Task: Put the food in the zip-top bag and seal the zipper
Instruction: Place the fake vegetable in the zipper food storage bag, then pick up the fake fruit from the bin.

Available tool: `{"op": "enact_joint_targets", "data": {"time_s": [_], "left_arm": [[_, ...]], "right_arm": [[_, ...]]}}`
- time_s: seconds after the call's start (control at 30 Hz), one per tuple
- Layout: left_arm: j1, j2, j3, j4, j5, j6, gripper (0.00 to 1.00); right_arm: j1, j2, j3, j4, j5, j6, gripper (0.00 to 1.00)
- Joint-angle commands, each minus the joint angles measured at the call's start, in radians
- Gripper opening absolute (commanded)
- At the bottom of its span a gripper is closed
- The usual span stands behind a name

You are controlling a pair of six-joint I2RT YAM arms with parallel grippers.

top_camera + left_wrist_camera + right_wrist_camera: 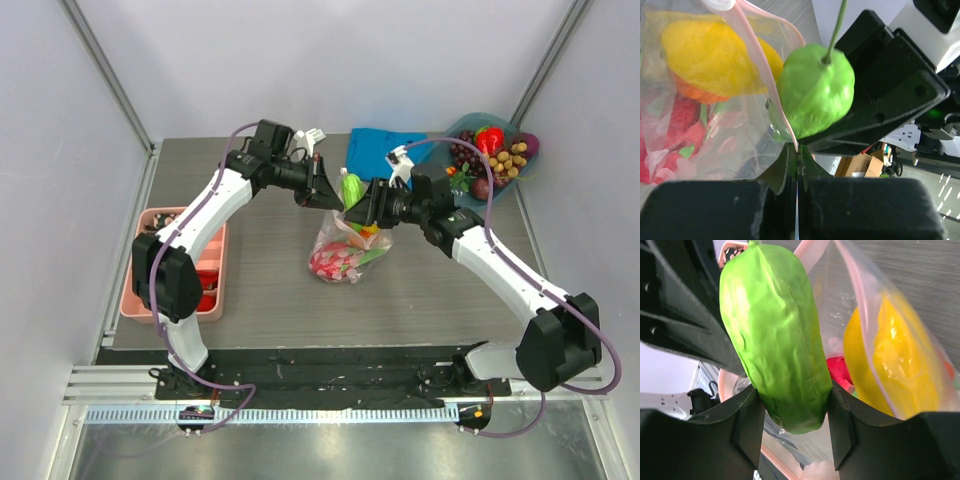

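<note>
Sitting mid-table, the zip-top bag (345, 255) already has a yellow fruit (710, 60) and a red fruit (682, 117) inside. Left gripper (797, 155) is clamped tight on the pink zipper (772, 70), holding the mouth up. Right gripper (792, 415) is squeezing a green vegetable (775, 335) right at the opening. Back right, a blue bowl (468, 120) holds grapes (468, 152) and a red pepper (489, 138); the pink tray (160, 212) on the left has red bits (205, 264) in it

right gripper (792, 412) clamps green vegetable (774, 335) at the mouth of the zip-top bag (880, 305).
</note>
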Motion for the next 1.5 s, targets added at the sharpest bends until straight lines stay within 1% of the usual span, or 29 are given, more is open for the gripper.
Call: {"op": "enact_joint_targets", "data": {"time_s": [0.0,0.03,0.07,0.13,0.17,0.23,0.27,0.43,0.5,0.6,0.63,0.7,0.77,0.8,0.83,0.87,0.93,0.97,1.0,1.03,1.07,1.1,1.13,1.17,1.2,1.23,1.3,1.37,1.47], "left_arm": [[0.004,-0.047,0.028,0.040,0.027,-0.009,0.00],[0.004,-0.047,0.030,0.040,0.027,-0.009,0.00],[0.005,-0.049,0.028,0.040,0.027,-0.009,0.00],[0.004,-0.050,0.025,0.043,0.029,-0.009,0.00],[0.005,-0.050,0.025,0.045,0.029,-0.009,0.00],[0.004,-0.050,0.025,0.045,0.029,-0.009,0.00],[0.002,-0.052,0.025,0.045,0.030,-0.006,0.00],[0.004,-0.060,0.025,0.043,0.027,0.008,0.00],[0.002,-0.063,0.019,0.043,0.029,0.017,0.00],[-0.004,-0.072,0.021,0.042,0.027,0.036,0.00],[-0.005,-0.075,0.021,0.040,0.030,0.047,0.00],[-0.010,-0.083,0.036,0.033,0.023,0.065,0.00],[-0.021,-0.087,0.076,0.000,0.009,0.097,0.00],[-0.027,-0.083,0.093,-0.016,0.000,0.105,0.00],[-0.031,-0.077,0.111,-0.036,-0.017,0.128,0.00],[-0.041,-0.070,0.139,-0.053,-0.014,0.132,0.00],[-0.050,-0.060,0.148,-0.076,-0.002,0.139,0.00],[-0.053,-0.057,0.144,-0.087,-0.003,0.151,0.00],[-0.054,-0.052,0.139,-0.099,-0.002,0.155,0.00],[-0.054,-0.047,0.134,-0.104,-0.003,0.156,0.00],[-0.054,-0.041,0.131,-0.110,0.000,0.157,0.00],[-0.054,-0.041,0.131,-0.116,0.006,0.156,0.00],[-0.054,-0.038,0.133,-0.115,0.012,0.154,0.00],[-0.056,-0.041,0.134,-0.110,0.013,0.149,0.00],[-0.056,-0.044,0.134,-0.107,0.013,0.146,0.00],[-0.056,-0.046,0.133,-0.097,0.012,0.146,0.00],[-0.056,-0.052,0.125,-0.086,0.010,0.146,0.00],[-0.056,-0.052,0.119,-0.073,0.007,0.140,0.00],[-0.056,-0.047,0.111,-0.069,0.009,0.134,0.00]], "right_arm": [[0.026,-0.073,0.025,-0.039,0.003,-0.045,0.47],[0.027,-0.078,0.037,-0.064,0.007,-0.064,0.54],[0.026,-0.081,0.047,-0.113,0.012,-0.080,0.67],[0.027,-0.093,0.078,-0.154,0.032,-0.140,0.74],[0.026,-0.098,0.089,-0.188,0.044,-0.156,0.82],[0.026,-0.109,0.116,-0.219,0.068,-0.200,0.95],[0.027,-0.107,0.126,-0.246,0.070,-0.212,0.96],[0.021,-0.112,0.181,-0.286,0.099,-0.265,0.97],[0.014,-0.106,0.201,-0.287,0.102,-0.272,0.94],[0.003,-0.072,0.235,-0.285,0.113,-0.286,0.87],[-0.003,-0.061,0.244,-0.285,0.115,-0.289,0.81],[-0.026,-0.058,0.271,-0.287,0.110,-0.295,0.75],[-0.087,-0.053,0.291,-0.296,0.095,-0.297,0.73],[-0.117,-0.047,0.322,-0.305,0.057,-0.295,0.73],[-0.187,-0.035,0.339,-0.329,0.040,-0.295,0.73],[-0.216,-0.009,0.357,-0.349,0.021,-0.300,0.73],[-0.278,0.025,0.411,-0.426,-0.002,-0.355,0.73],[-0.333,0.055,0.425,-0.450,-0.005,-0.384,0.73],[-0.361,0.068,0.442,-0.476,-0.005,-0.466,0.73],[-0.388,0.080,0.443,-0.513,-0.004,-0.508,0.72],[-0.458,0.094,0.443,-0.529,0.004,-0.563,0.73],[-0.488,0.129,0.451,-0.547,0.016,-0.614,0.73],[-0.518,0.157,0.462,-0.585,0.045,-0.727,0.73],[-0.545,0.184,0.475,-0.601,0.065,-0.767,0.73],[-0.593,0.247,0.511,-0.613,0.087,-0.798,0.72],[-0.611,0.278,0.532,-0.631,0.143,-0.850,0.72],[-0.655,0.344,0.593,-0.636,0.179,-0.880,0.71],[-0.671,0.431,0.629,-0.621,0.229,-0.907,0.70],[-0.675,0.522,0.667,-0.538,0.304,-0.915,0.70]]}}
